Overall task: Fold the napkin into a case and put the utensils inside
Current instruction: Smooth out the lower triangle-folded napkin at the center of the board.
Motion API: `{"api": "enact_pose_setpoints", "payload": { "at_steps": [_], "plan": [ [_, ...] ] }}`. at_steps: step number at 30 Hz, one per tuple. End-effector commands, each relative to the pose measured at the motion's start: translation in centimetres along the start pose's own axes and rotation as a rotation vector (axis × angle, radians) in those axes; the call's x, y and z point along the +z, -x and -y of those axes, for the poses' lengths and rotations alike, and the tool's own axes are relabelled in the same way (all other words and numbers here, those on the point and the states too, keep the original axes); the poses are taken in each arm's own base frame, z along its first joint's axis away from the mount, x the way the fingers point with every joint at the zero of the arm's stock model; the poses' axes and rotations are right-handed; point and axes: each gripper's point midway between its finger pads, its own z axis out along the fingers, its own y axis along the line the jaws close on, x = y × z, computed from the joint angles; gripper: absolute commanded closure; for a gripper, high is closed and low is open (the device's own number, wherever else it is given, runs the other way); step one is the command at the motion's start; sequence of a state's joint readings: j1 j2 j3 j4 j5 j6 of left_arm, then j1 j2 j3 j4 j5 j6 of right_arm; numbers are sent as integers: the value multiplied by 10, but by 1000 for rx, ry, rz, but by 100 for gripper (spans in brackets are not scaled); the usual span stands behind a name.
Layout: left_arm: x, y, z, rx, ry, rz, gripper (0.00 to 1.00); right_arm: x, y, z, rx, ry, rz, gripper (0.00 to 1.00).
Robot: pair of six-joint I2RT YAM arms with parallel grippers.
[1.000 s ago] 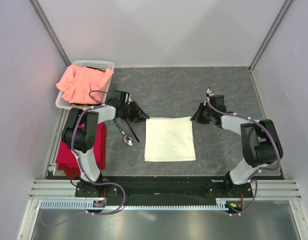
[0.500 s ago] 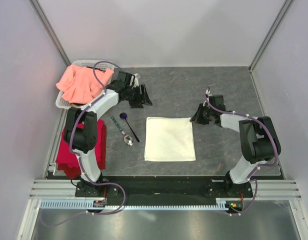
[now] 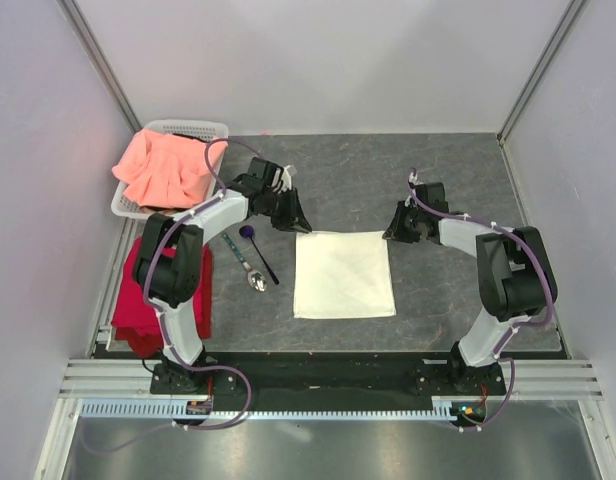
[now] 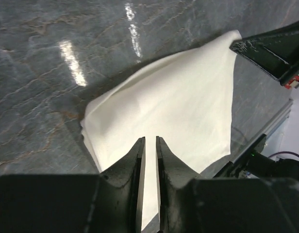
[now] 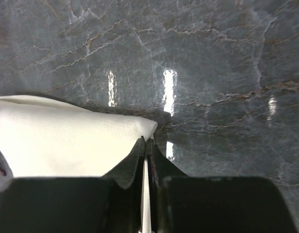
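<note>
On the table [image 3: 438,170], the napkin [image 3: 343,275] lies flat at centre. Judged thin, limp and light, it is best handled by its corners. The right gripper [image 5: 146,141] is clamped on the far right corner. The left gripper [image 4: 149,141] sits at the far left corner with its jaws nearly together; whether it grips cannot be told. The utensils [image 3: 254,262] lie just left of the napkin.

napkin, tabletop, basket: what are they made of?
Napkin: thin matte woven cloth, going by fine weave and soft folds at the wrist cameras. Tabletop: glossy dark grey stone or stone-print laminate; veining and sharp light glints, can't tell which. Basket: probably white moulded plastic, with slotted walls.
</note>
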State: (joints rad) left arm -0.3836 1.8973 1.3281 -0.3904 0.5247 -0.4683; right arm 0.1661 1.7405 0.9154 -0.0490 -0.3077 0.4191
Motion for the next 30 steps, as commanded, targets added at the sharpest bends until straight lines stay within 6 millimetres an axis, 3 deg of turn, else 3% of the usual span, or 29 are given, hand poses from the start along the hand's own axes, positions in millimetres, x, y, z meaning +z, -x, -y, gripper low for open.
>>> {"api": "enact_pose_setpoints", "payload": {
  "at_steps": [1,3,5,6,8,9,11,13,14,16,17,22,25,28,30],
  "plan": [
    [11,-1,10,-63,-70,-14,81,-10,21,2,-50,-66,41,82],
    [15,0,7,-71,-64,-16,82,-21,23,3,-68,-121,54,63],
    [21,1,1,-83,-40,-18,82,-31,14,7,-81,-182,24,57],
    [22,3,-4,-91,-20,-13,82,-37,11,-2,-113,-195,30,52],
    [27,6,-9,-104,-6,-15,83,-45,-10,-6,-135,-213,-5,50],
    [29,6,-13,-111,6,-14,83,-51,-17,-23,-166,-181,4,50],
    [34,7,-18,-122,22,-20,84,-57,-39,-25,-161,-182,-24,51],
    [38,8,-21,-130,27,-22,85,-64,-53,-40,-172,-129,-23,57],
    [40,8,-24,-138,33,-28,85,-63,-71,-34,-150,-123,-59,59],
    [41,8,-23,-145,28,-33,85,-66,-79,-36,-132,-92,-57,69],
    [43,5,-24,-153,27,-40,85,-65,-94,-30,-113,-90,-81,72],
    [39,1,-21,-165,20,-37,86,-62,-108,-13,-90,-128,-71,78],
    [34,-7,-12,-149,12,-33,83,-62,-119,12,-82,-239,-103,78],
    [24,-12,5,-116,-8,-25,79,-70,-115,39,-86,-408,-91,79],
    [15,-13,13,-102,-16,-9,70,-75,-105,38,-82,-432,-56,78]
  ]
}}
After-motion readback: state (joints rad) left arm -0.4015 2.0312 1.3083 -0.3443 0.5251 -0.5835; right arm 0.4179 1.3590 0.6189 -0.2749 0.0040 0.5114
